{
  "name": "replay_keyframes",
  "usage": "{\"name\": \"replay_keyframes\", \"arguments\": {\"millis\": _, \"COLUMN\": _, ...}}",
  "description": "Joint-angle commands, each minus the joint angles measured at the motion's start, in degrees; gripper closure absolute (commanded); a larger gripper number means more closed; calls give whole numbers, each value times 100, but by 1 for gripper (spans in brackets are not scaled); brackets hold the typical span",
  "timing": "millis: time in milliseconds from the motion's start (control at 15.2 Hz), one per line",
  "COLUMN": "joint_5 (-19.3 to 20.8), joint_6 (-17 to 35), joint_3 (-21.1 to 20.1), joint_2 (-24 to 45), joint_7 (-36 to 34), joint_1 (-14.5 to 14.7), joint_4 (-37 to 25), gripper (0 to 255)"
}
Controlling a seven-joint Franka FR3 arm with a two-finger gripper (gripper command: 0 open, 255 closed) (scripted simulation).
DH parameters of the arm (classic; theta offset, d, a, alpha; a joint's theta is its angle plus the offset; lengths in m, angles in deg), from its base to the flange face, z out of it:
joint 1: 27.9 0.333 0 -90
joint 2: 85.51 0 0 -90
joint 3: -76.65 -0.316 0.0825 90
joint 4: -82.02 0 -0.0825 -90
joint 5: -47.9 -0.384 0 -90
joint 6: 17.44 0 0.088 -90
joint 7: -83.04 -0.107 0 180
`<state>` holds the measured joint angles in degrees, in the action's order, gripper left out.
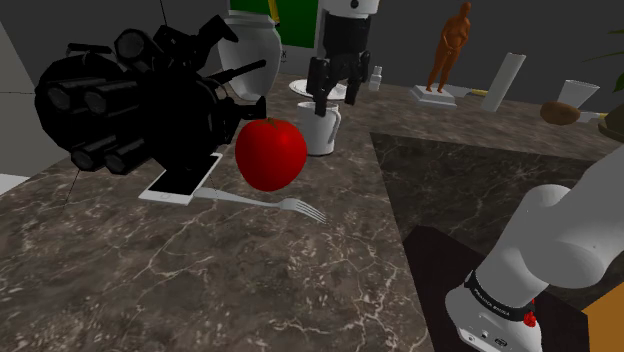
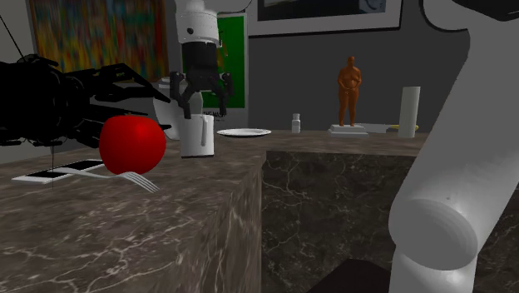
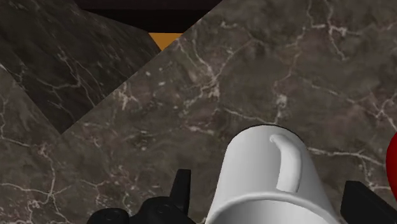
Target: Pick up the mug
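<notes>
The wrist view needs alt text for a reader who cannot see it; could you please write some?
A white mug stands on a dark marbled countertop inside the open black gripper, whose fingers do not touch it. A sliver of a red apple shows beside the mug, and a darker surface lies past the countertop's edge.

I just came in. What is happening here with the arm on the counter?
A white robot arm holds its black gripper right over the white mug, which stands upright on the dark marble counter. The fingers are open, one on each side of the mug, and do not touch it, so it is not yet grasped or lifted. A red apple and a fork sit close by.
</notes>
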<state>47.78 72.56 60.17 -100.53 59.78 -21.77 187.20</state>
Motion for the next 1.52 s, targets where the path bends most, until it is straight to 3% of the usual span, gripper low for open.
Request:
{"name": "replay_keyframes", "arguments": {"millis": 0, "joint_5": 46, "joint_6": -83, "joint_3": -135, "joint_2": 327, "joint_7": -185, "joint_1": 41, "joint_4": -398, "gripper": 0}}
{"name": "replay_keyframes", "arguments": {"millis": 594, "joint_5": 11, "joint_6": 512, "joint_3": -131, "joint_2": 208, "joint_7": -188, "joint_1": 56, "joint_4": 311, "gripper": 0}}
{"name": "replay_keyframes", "arguments": {"millis": 660, "joint_5": 7, "joint_6": 522, "joint_3": -128, "joint_2": 191, "joint_7": -184, "joint_1": 56, "joint_4": 336, "gripper": 255}}
{"name": "replay_keyframes", "arguments": {"millis": 1254, "joint_5": 11, "joint_6": 512, "joint_3": -132, "joint_2": 209, "joint_7": -188, "joint_1": 55, "joint_4": 310, "gripper": 255}}
{"name": "replay_keyframes", "arguments": {"millis": 1452, "joint_5": 23, "joint_6": 278, "joint_3": -131, "joint_2": 246, "joint_7": -185, "joint_1": 49, "joint_4": 40, "gripper": 255}}
